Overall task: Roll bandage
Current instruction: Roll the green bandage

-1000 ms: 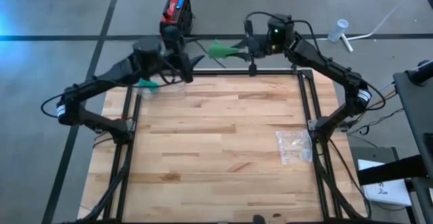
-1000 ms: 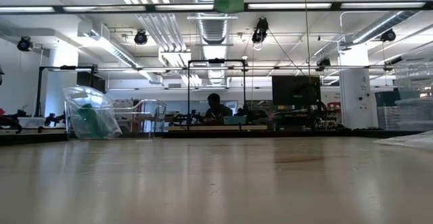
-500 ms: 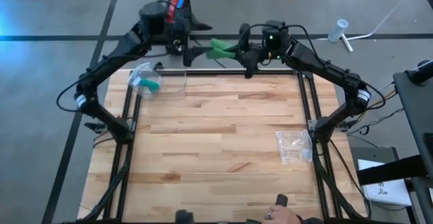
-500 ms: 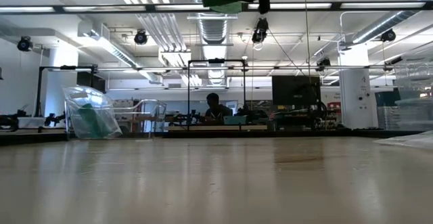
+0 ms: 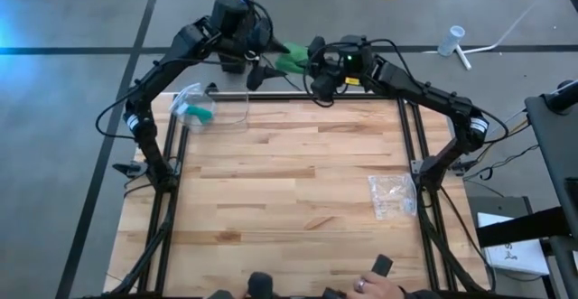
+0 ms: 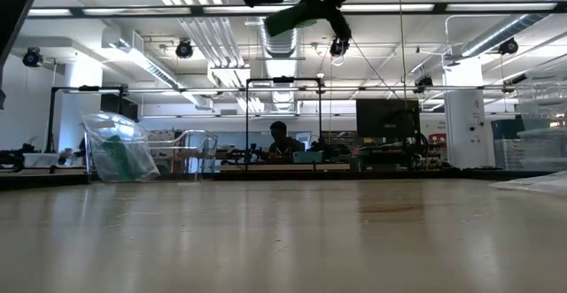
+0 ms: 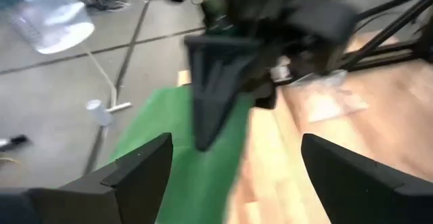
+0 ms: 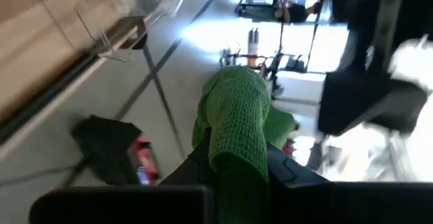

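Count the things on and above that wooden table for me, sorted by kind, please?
Green bandage, held in the air: 1
Clear plastic bags: 2, one with green inside, one empty-looking
Robot grippers: 2, left, right
Total: 5

Change over the last second: left arm meets the bandage.
The left gripper (image 5: 263,61) still sits raised beyond the table's far edge at 12 o'clock, fingers apart beside the green bandage (image 5: 292,59). The right gripper (image 5: 312,57), clamped on that bandage, shifts slightly toward 9 o'clock. A person's hand (image 5: 366,286) now shows at 6 o'clock.
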Controlling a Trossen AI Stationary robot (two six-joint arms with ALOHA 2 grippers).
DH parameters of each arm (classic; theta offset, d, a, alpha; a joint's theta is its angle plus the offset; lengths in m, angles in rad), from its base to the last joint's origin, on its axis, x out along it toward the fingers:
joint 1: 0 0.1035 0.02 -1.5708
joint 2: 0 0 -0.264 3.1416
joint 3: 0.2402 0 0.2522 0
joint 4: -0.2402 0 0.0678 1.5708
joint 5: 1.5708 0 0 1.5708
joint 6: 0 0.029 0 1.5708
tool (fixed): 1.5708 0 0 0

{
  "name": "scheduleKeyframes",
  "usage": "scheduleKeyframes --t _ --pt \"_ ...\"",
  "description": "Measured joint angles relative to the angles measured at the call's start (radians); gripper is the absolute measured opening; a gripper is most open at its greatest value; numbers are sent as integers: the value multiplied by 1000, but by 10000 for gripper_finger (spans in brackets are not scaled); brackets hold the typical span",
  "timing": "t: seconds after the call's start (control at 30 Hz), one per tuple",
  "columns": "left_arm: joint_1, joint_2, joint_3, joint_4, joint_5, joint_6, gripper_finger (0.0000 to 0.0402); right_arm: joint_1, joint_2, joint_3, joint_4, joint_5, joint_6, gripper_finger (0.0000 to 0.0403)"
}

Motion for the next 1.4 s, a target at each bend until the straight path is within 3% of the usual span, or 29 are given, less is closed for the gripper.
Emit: scheduleKeyframes --t 0.47,0.57,0.67,0.93,1.07,1.3,1.4 --pt "-1 0 -90 43 -18 37 334 39 1 -1 4 -21 -491 34" --pt "-2 -1 -116 36 -79 38 335 45 1 -1 5 -22 -579 34" --pt "-2 0 -134 31 -124 39 333 55 2 -3 4 -14 -644 34" --pt "-3 0 -139 7 -109 57 308 69 2 -4 4 -8 -723 34" --pt "-4 0 -143 -24 -85 100 249 70 2 -5 3 -14 -739 41" --pt "-13 0 -144 -36 -84 107 34 70 2 -6 -21 -15 -769 85" --pt "-12 0 -145 -39 -59 85 34 73 1 -6 -24 -16 -728 113"
